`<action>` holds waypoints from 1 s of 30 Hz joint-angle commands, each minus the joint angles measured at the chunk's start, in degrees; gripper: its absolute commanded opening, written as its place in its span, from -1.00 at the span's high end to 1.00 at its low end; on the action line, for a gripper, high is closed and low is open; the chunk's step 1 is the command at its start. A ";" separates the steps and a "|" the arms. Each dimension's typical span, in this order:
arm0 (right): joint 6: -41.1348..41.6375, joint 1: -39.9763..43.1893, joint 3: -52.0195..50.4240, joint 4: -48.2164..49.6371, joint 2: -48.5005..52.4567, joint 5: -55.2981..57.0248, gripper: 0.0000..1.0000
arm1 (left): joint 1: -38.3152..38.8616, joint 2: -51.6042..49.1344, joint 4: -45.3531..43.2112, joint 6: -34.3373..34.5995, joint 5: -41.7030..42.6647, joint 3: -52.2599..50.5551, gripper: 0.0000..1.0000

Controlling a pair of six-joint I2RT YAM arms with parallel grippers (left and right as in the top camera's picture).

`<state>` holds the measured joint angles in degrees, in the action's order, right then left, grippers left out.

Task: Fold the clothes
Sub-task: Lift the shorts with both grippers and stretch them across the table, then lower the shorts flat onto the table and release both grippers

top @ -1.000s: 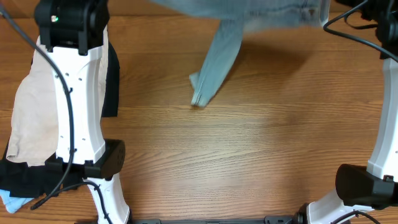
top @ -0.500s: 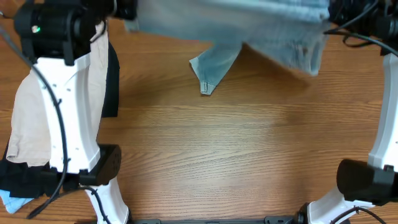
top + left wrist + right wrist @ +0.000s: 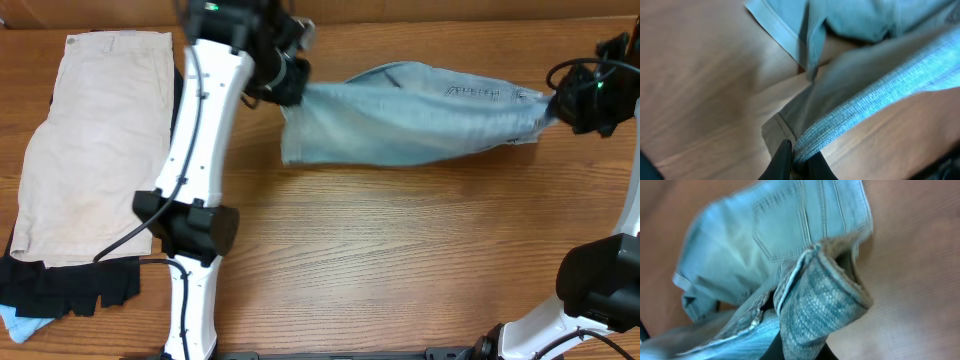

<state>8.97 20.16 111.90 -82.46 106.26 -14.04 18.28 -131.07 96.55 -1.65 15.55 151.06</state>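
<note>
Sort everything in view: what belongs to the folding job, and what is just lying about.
Job: denim shorts, stretched between left gripper and right gripper; beige shorts, flat at the left; black fringed garment, partly beneath them.
Lying about: pale-blue scrap at the near-left corner of the table, kind unclear.

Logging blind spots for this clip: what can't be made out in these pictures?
Left claw: overhead, the denim shorts cover its tips; left wrist view is blurred, fingers cut by the bottom edge.
Right claw: right wrist view, bunched denim hides the fingers.
Black fringed garment: overhead, partly under the beige shorts, cut by the left edge.
</note>
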 commanded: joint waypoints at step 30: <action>3.23 4.96 -17.86 -7.37 -3.23 9.25 0.50 | 11.17 0.70 -3.58 -4.79 -6.97 -28.76 -1.00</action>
<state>12.05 24.77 94.06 -90.48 106.21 -5.08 31.44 -131.09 92.38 -4.91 10.13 115.33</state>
